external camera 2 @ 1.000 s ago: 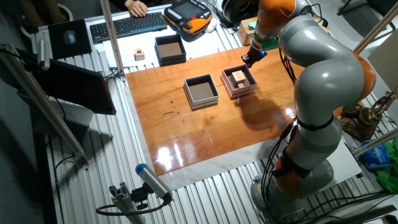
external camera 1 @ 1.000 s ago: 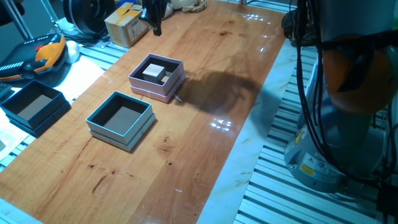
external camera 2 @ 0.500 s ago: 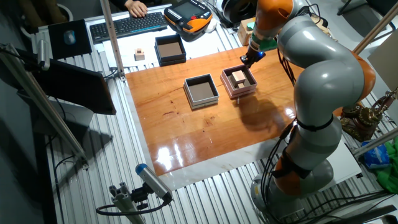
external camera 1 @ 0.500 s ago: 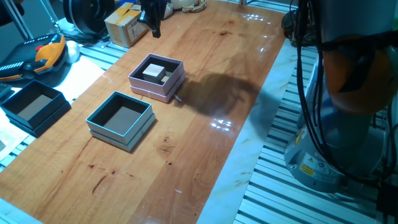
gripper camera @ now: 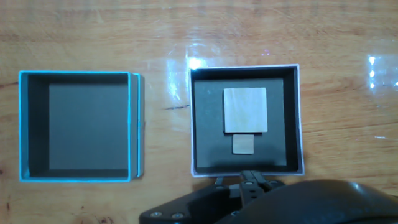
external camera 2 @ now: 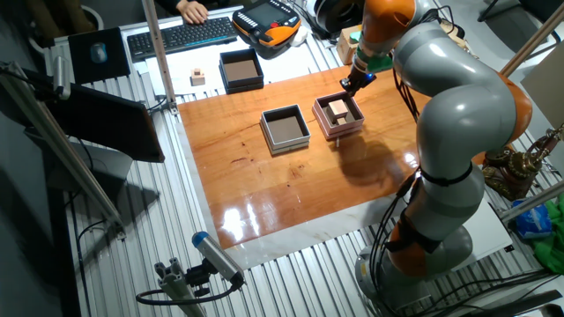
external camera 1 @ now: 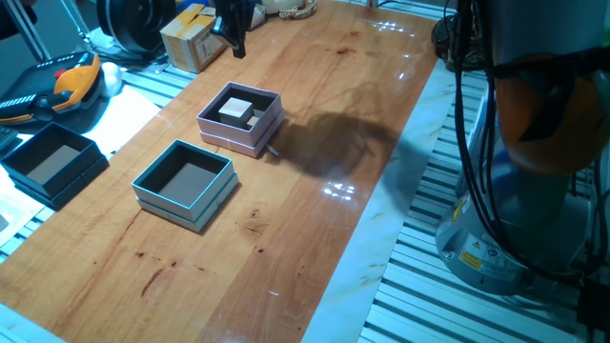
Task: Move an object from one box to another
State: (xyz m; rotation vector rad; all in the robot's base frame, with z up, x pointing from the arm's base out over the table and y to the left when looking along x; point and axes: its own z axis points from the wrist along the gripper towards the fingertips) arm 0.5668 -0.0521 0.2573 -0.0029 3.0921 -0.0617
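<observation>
Two pale wooden pieces lie inside the pink-lilac box (gripper camera: 245,121): a larger square block (gripper camera: 245,110) and, just beside it, a small cube (gripper camera: 243,144); the teal box (gripper camera: 78,126) next to it holds nothing that I can see, so the object appears to sit already in the box the task counts as the destination. Both pieces look like plain light wood; I judge them stiff, light, not fragile, and fairly smooth but not slippery enough to trouble rubber pads. The larger block seems the better thing to hold; its two free side faces stand clear of the box walls, whereas the face toward the cube is crowded, so closing across the open sides looks safest. The cube is small and near the wall, leaving less room for a finger. Either box is shallow, so a straight descent should clear the rim. The gripper (external camera 1: 235,36) hangs above the table beyond the pink-lilac box, well clear of it and holding nothing; its jaws are closed.
</observation>
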